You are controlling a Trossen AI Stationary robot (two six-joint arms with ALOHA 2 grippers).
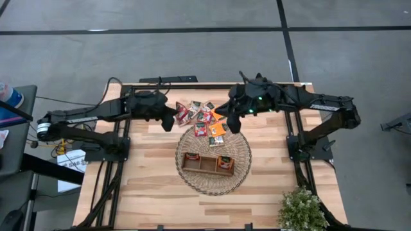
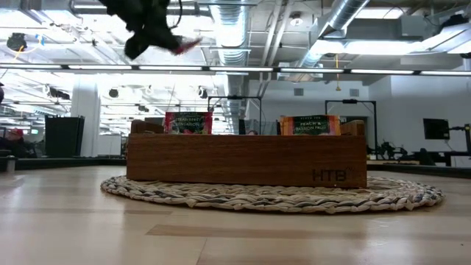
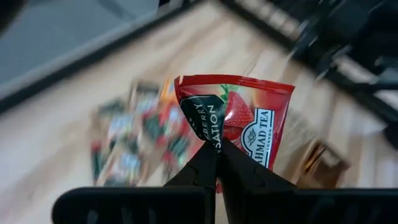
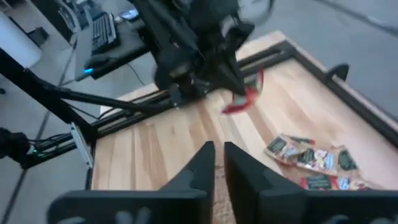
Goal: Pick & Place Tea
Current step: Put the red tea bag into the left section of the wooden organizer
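- High view: the left hand [image 1: 169, 122] is hovering over the wooden counter [image 1: 148, 179], beside the pile of tea sachets [image 1: 202, 115]. The right hand [image 1: 232, 123] is hanging over the pile's other edge, near an orange sachet [image 1: 218, 128]. A wooden tray [image 1: 207, 163] is sitting on a round wicker mat [image 1: 237, 173]; a plant [image 1: 300, 208] is standing at the counter's corner.
- Low view: two sachets are standing in the tray [image 2: 246, 158], one red [image 2: 183, 122], one orange [image 2: 309, 124].
- Left wrist view: the left hand [image 3: 217, 152] is pinching a red strawberry sachet [image 3: 249, 124], fingers [image 3: 199, 171] closed on it above the blurred pile.
- Right wrist view: the right hand [image 4: 218, 152] is holding nothing, with a narrow gap between its fingers.
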